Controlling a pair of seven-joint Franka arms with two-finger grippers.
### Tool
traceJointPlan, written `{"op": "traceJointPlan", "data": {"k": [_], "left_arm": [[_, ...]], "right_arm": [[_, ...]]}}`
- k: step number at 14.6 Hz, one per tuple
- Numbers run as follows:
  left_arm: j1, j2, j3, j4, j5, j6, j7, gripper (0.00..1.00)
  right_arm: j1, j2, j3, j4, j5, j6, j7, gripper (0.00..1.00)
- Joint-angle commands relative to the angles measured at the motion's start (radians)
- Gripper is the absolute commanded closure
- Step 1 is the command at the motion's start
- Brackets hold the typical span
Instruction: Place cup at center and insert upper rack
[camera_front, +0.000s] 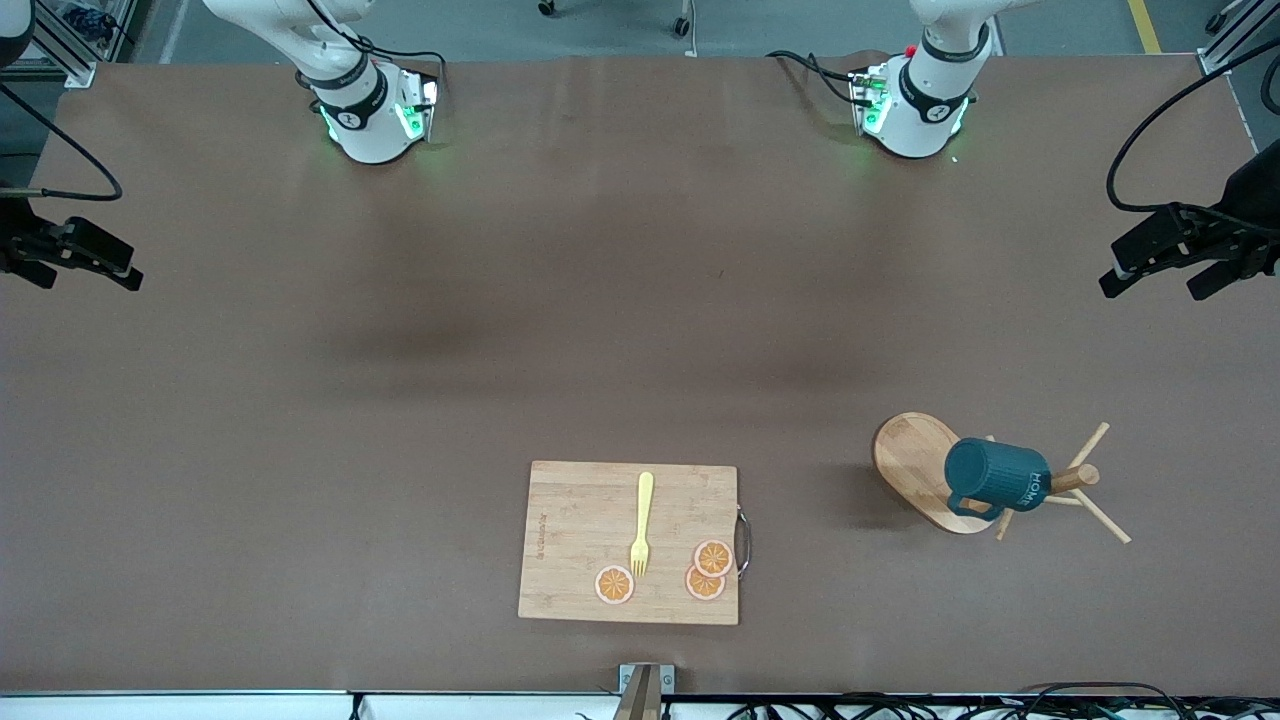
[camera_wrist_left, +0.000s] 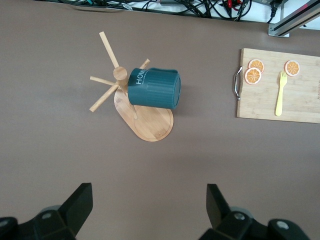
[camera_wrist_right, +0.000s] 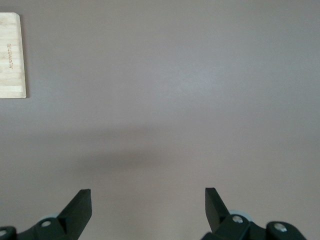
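The dark teal cup (camera_front: 995, 478) with white "HOME" lettering hangs on its side on a peg of the wooden mug tree, the upper rack (camera_front: 905, 455), which stands on its oval base toward the left arm's end of the table. Both show in the left wrist view, the cup (camera_wrist_left: 155, 89) over the rack's base (camera_wrist_left: 152, 125). My left gripper (camera_front: 1150, 288) is open and empty, up in the air at that end of the table; it also shows in the left wrist view (camera_wrist_left: 149, 200). My right gripper (camera_front: 92, 282) is open and empty over bare table at the right arm's end, and shows in the right wrist view (camera_wrist_right: 148, 202).
A rectangular wooden cutting board (camera_front: 570, 540) with a metal handle lies near the front camera, mid-table. On it are a yellow fork (camera_front: 642, 525) and three orange slices (camera_front: 712, 558). Its corner shows in the right wrist view (camera_wrist_right: 11, 55).
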Motion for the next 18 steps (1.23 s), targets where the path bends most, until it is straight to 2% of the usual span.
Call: {"op": "traceJointPlan", "data": {"k": [1, 3, 6, 18], "left_arm": [[-0.117, -0.028, 0.118, -0.022, 0.016, -0.008, 0.013, 0.0], [-0.228, -0.034, 0.229, -0.02, 0.016, -0.01, 0.013, 0.0], [-0.278, -0.042, 0.27, -0.022, 0.016, -0.01, 0.012, 0.0], [-0.277, -0.034, 0.278, -0.02, 0.037, -0.007, 0.047, 0.0]], "right_arm": [[0.009, -0.035, -0.003, -0.029, -0.018, -0.005, 0.008, 0.0], [0.009, -0.035, -0.003, -0.029, -0.016, -0.005, 0.008, 0.0], [0.007, -0.035, -0.003, -0.029, -0.018, -0.005, 0.008, 0.0], [0.006, -0.035, -0.003, -0.029, -0.018, -0.005, 0.006, 0.0]]}}
